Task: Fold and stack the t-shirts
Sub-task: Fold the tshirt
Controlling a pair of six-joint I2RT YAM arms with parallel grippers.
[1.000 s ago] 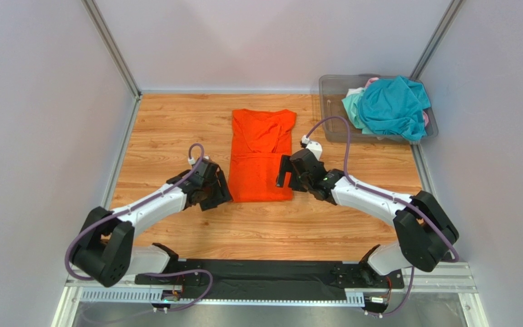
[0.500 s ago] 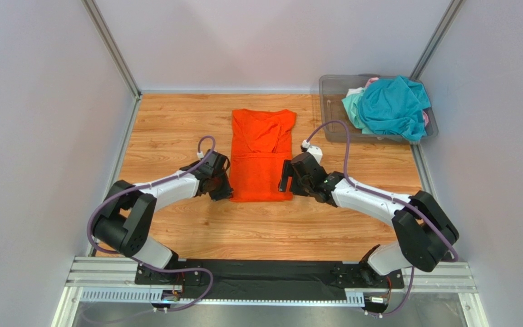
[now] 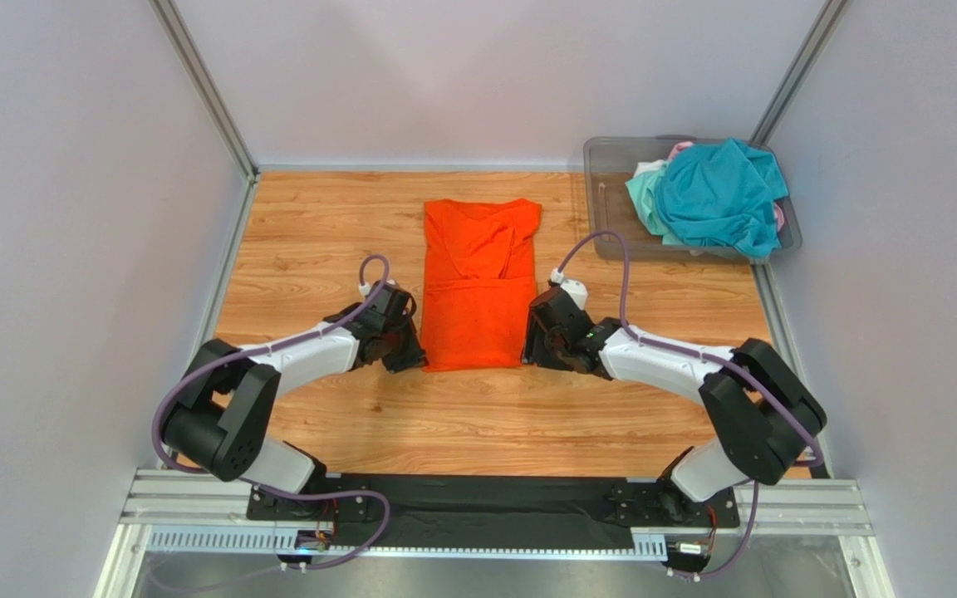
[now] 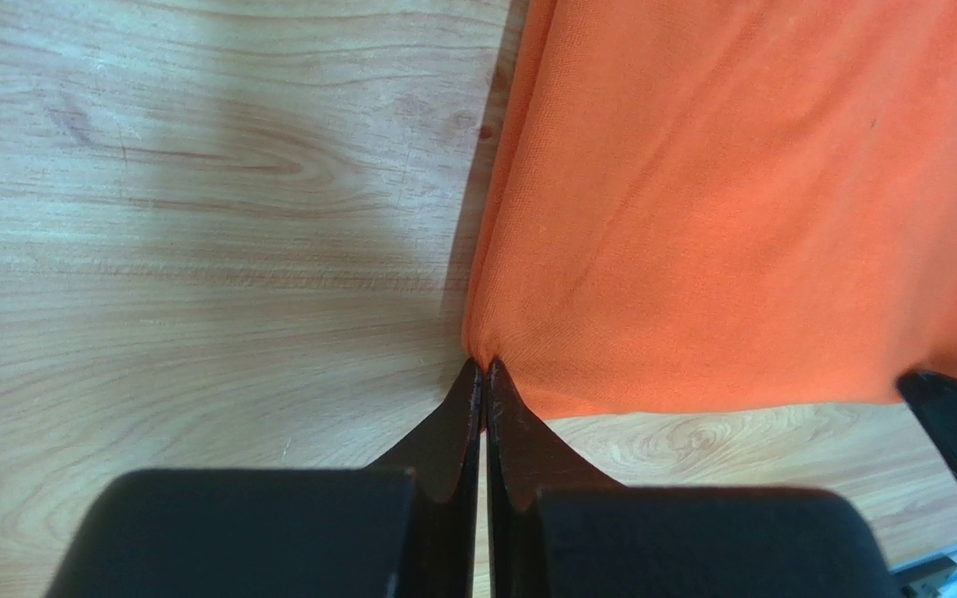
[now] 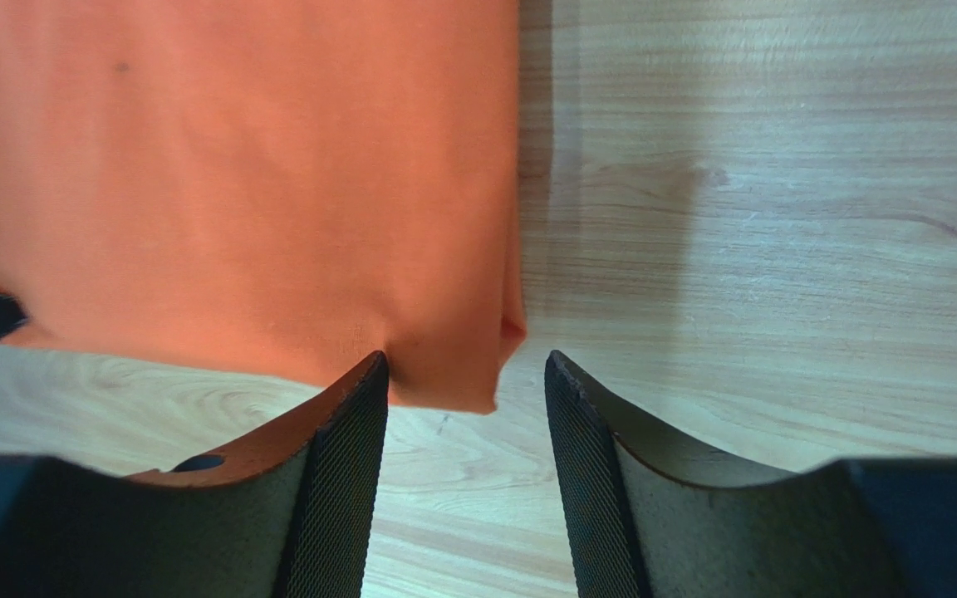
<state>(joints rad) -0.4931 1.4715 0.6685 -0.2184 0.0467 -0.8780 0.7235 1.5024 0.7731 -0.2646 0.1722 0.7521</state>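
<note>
My top camera sits high behind both arm bases (image 3: 281, 471), looking down over the whole wooden table (image 3: 321, 237) from far off. Each wrist camera rides just behind its own fingers (image 4: 452, 430), staring down at the wood from very close. All three share the near hem of the orange t-shirt (image 3: 477, 299): the left wrist view frames its left corner, the right wrist view its right corner.

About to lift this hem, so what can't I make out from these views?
Left wrist: how much orange t-shirt corner the shut left gripper holds, hidden between its fingers.
Top external: tips of the open right gripper, hidden under its wrist.
Top external: what lies under the teal t-shirt in the bin, buried.
</note>
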